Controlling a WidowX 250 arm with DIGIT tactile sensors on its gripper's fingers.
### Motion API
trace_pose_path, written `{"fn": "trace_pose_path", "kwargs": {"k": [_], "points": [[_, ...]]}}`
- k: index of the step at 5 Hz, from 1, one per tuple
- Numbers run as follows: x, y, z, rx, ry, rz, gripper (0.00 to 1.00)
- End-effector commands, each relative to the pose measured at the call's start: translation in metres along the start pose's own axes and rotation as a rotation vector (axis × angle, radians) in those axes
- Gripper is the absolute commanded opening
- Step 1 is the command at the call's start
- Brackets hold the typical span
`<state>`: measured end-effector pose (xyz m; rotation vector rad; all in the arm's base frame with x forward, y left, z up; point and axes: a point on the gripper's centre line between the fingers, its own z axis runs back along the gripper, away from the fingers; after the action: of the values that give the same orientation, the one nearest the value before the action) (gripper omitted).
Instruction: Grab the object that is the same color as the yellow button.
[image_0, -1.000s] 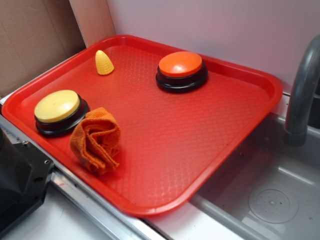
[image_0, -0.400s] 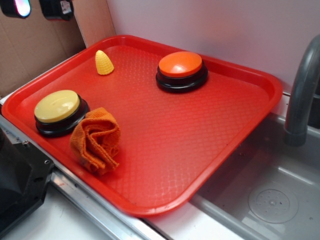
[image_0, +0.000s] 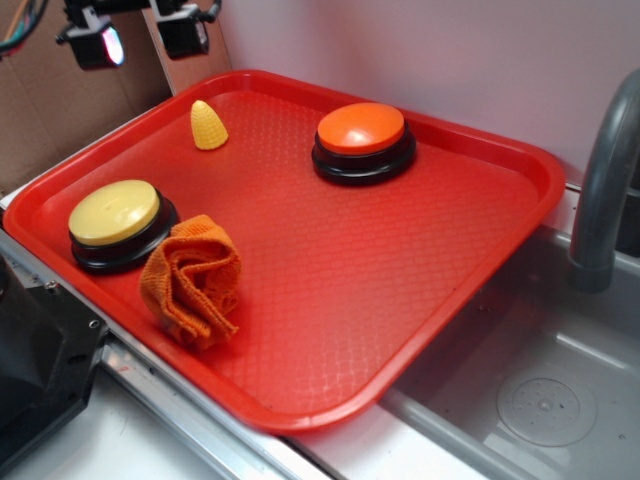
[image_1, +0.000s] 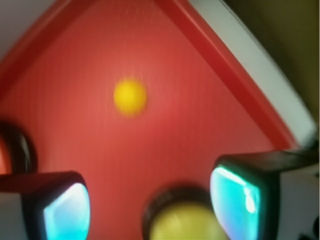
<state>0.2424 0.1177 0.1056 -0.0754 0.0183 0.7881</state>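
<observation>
The claw (image_0: 140, 40) hangs high at the far left corner of the red tray (image_0: 520, 160), its two fingers (image_0: 95, 47) spread apart with nothing between them. In the wrist view the same two fingers frame the bottom of the picture, their pads (image_1: 235, 192) glowing pale blue-green, and the gap between them is open. The small yellow cone-shaped toy (image_0: 208, 125) stands upright on the tray below the claw and a little to the side of it, apart from both fingers; in the wrist view it shows as a blurred yellow dot (image_1: 130, 97) ahead of the open fingers. The yellow button (image_0: 115, 213) on its black base sits nearer the tray's front edge, well away from the claw, and appears blurred between the fingers at the bottom of the wrist view. An orange cloth (image_0: 193, 280) lies crumpled, touching that button. An orange button (image_0: 361, 130) rests further off across the tray. A grey tap (image_0: 605, 180) rises over the sink (image_0: 540, 400) beside the tray.
</observation>
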Motion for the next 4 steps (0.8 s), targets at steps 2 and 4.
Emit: {"fn": "trace_pose_path", "kwargs": {"k": [2, 4], "points": [[0.0214, -0.0033, -0.043, -0.148, -0.14, -0.104, 1.0], [0.0199, -0.0003, -0.0365, -0.105, -0.166, -0.147, 1.0]]}}
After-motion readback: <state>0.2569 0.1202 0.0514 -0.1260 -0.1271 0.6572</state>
